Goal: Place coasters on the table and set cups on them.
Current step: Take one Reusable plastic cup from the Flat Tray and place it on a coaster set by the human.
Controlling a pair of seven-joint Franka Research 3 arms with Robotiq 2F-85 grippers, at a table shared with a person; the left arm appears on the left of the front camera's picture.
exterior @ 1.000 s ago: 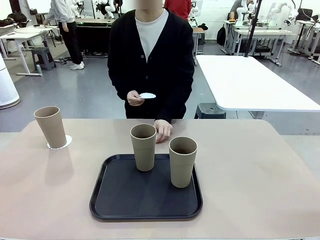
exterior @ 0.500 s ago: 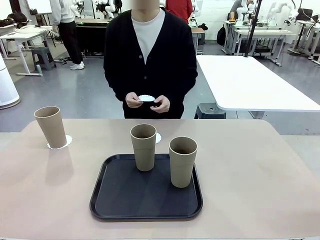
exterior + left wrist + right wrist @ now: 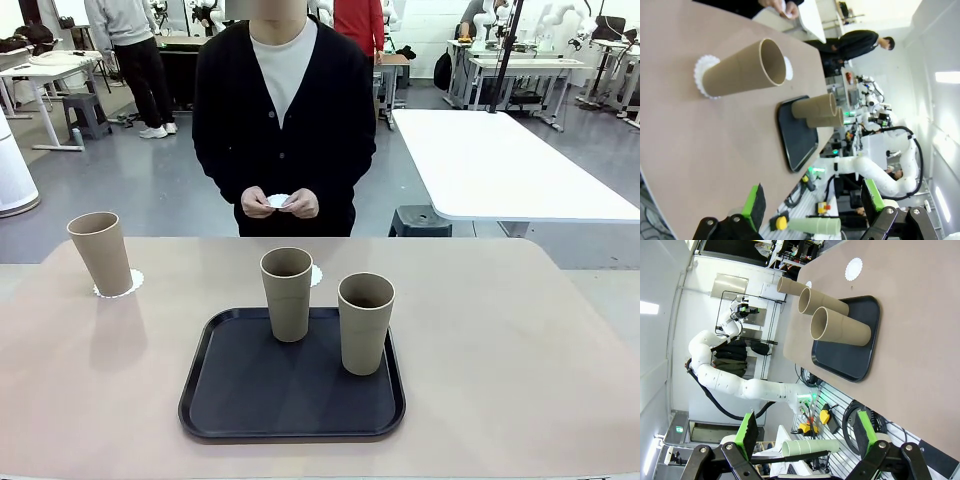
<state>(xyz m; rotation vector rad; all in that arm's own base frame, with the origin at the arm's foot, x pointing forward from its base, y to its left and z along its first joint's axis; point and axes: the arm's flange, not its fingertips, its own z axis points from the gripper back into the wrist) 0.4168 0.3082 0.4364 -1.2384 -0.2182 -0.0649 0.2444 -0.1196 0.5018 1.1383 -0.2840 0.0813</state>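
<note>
Tan cups (image 3: pixel 287 293) stand well beyond the wide-spread left gripper (image 3: pixel 814 199) and right gripper (image 3: pixel 806 430).

three cups (image 3: pixel 100 253) (image 3: pixel 287 293) (image 3: pixel 365 322), three coasters (image 3: pixel 133 283) (image 3: pixel 316 275) (image 3: pixel 278 200), one black tray (image 3: pixel 290 400), one table (image 3: pixel 500 340)

Front camera sits at the table's (image 3: pixel 560 330) six o'clock edge, facing twelve toward the person (image 3: pixel 285 110); left wrist camera looks toward three, right wrist toward nine, both rolled sideways, well back; all share the tray (image 3: pixel 240 390).
</note>
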